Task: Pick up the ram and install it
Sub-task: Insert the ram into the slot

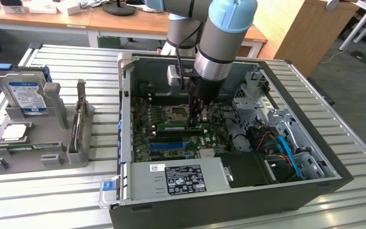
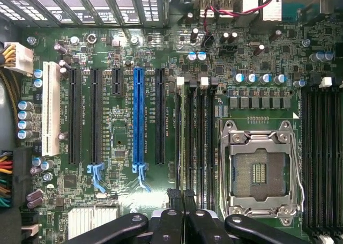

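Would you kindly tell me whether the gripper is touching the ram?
Cannot tell. In the exterior view the shut gripper hangs right at the ram on the motherboard, but neither contact nor gap shows plainly.

The arm (image 1: pixel 224 33) is cut off by the exterior view's top edge. The gripper (image 2: pixel 181 193) is cut off at the wrist view's edge. Whether its closed tips clamp the ram (image 1: pixel 177 127) cannot be determined.
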`<state>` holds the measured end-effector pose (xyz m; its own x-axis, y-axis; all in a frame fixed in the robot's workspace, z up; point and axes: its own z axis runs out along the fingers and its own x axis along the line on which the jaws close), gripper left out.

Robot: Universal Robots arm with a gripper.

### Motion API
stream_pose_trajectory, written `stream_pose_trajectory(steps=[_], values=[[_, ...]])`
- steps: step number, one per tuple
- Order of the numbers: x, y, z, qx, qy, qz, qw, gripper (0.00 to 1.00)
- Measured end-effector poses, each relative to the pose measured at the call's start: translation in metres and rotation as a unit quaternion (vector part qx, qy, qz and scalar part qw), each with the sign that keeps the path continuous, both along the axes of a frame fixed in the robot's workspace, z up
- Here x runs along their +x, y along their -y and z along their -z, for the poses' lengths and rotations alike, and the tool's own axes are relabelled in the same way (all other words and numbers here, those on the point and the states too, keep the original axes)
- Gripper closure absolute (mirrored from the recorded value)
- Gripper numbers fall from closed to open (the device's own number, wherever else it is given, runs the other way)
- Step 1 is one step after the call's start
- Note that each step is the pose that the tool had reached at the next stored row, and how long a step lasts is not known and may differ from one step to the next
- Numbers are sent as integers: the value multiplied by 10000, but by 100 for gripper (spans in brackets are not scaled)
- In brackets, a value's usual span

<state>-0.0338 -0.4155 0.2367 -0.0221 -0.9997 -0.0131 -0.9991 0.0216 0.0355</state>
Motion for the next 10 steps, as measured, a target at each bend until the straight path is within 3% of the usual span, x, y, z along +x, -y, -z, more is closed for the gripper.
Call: stream_pose_trajectory(steps=[10], values=[[0, -1, 23, 2, 1, 0, 10000, 88]])
